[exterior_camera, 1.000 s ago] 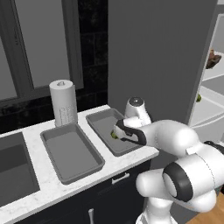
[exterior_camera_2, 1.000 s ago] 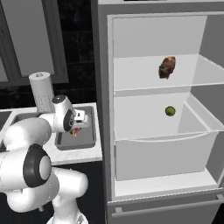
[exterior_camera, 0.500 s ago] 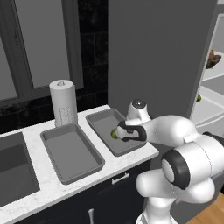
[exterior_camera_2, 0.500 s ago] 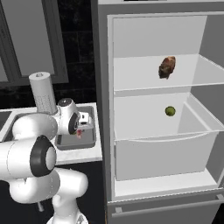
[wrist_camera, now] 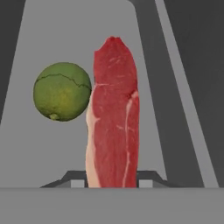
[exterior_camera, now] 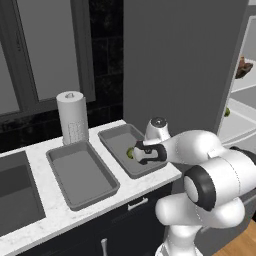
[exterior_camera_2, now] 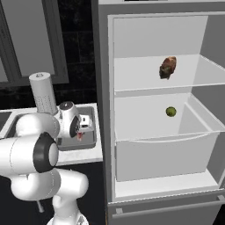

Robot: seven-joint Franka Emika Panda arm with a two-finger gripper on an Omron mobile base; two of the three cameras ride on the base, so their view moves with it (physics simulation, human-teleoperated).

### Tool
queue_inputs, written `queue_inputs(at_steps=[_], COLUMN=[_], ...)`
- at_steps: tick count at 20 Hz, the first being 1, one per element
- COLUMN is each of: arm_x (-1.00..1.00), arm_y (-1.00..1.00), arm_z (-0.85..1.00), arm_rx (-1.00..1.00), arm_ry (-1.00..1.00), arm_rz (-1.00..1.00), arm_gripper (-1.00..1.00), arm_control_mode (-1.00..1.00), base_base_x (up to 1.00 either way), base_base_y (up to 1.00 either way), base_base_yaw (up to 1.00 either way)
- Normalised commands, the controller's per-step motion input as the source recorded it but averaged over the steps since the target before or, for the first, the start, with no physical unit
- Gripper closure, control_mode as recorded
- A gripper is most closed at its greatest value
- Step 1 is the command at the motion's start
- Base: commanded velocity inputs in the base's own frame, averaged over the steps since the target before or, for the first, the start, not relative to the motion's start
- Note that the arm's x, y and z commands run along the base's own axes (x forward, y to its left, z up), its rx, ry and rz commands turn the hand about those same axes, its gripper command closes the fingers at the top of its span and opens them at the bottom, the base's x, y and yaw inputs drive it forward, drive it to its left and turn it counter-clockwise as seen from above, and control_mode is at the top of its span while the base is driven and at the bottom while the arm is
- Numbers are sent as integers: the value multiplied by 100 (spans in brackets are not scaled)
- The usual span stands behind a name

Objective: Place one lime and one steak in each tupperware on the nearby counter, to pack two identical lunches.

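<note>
The hand (wrist_camera: 112, 181) grips a steak (wrist_camera: 114, 118) over the right tupperware (exterior_camera: 117, 145), beside the lime (wrist_camera: 62, 91). Released carelessly, the steak may drape over the tupperware's rim or nudge the lime.

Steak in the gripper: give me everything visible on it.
The steak is a raw red slab with pale fat marbling and a whitish fat strip down one edge, seen edge-on and elongated in the hand view. The gripper is shut on its near end, a finger tip on each side. It hangs over the floor of the grey tupperware nearer the fridge, beside a lime lying in that container. Steak and lime look touching or nearly so; I cannot tell which.
</note>
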Motion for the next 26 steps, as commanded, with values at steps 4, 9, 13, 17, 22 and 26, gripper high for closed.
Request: queue_inputs(at_steps=[4, 9, 13, 17, 22, 26], arm_x=[24, 17, 4, -2, -47, -92], arm_y=[3, 0, 0, 0, 0, 0], arm_z=[0, 0, 2, 73, 100, 91], arm_rx=[0, 0, 0, -1, 0, 0], arm_ry=[1, 0, 0, 0, 0, 7], arm_rz=[0, 1, 1, 5, 5, 1], arm_gripper=[-100, -100, -100, -100, -100, -100], arm_control_mode=[-100, -100, -100, -100, -100, -100], base_base_x=[0, 0, 0, 0, 0, 0], base_base_y=[0, 0, 0, 0, 0, 0], base_base_yaw=[0, 0, 0, 0, 0, 0])
